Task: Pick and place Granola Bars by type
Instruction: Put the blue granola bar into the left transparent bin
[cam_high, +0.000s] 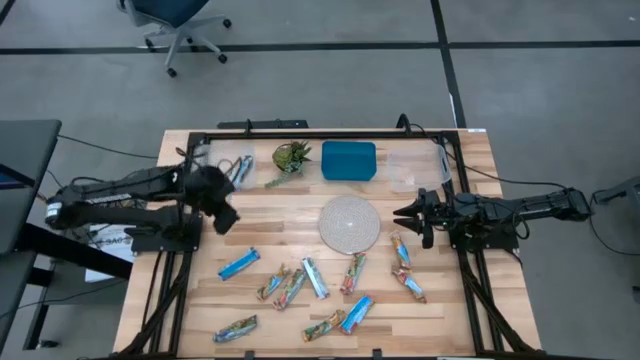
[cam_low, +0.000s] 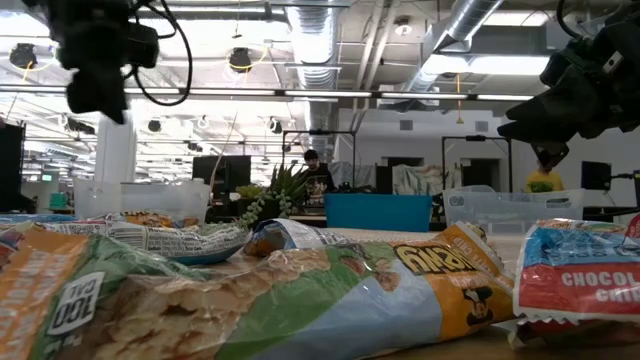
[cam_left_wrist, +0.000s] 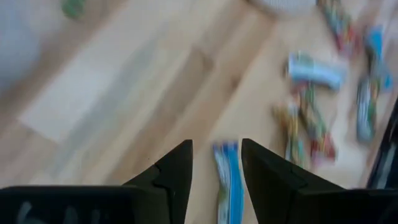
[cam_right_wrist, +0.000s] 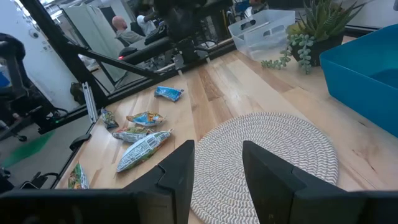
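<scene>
Crinkly foil granola bars (cam_high: 300, 285) scattered on slatted pale wood table (cam_high: 460, 320).
Left gripper (cam_left_wrist: 216, 163) and right gripper (cam_right_wrist: 217, 158) both spread, empty; round woven mat (cam_high: 349, 223) lies between.

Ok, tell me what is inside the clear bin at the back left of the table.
The clear bin holds at least one blue-wrapped bar, leaning near its right wall. The left gripper and its arm overlap the bin's front left part, so anything lying there cannot be seen.
</scene>
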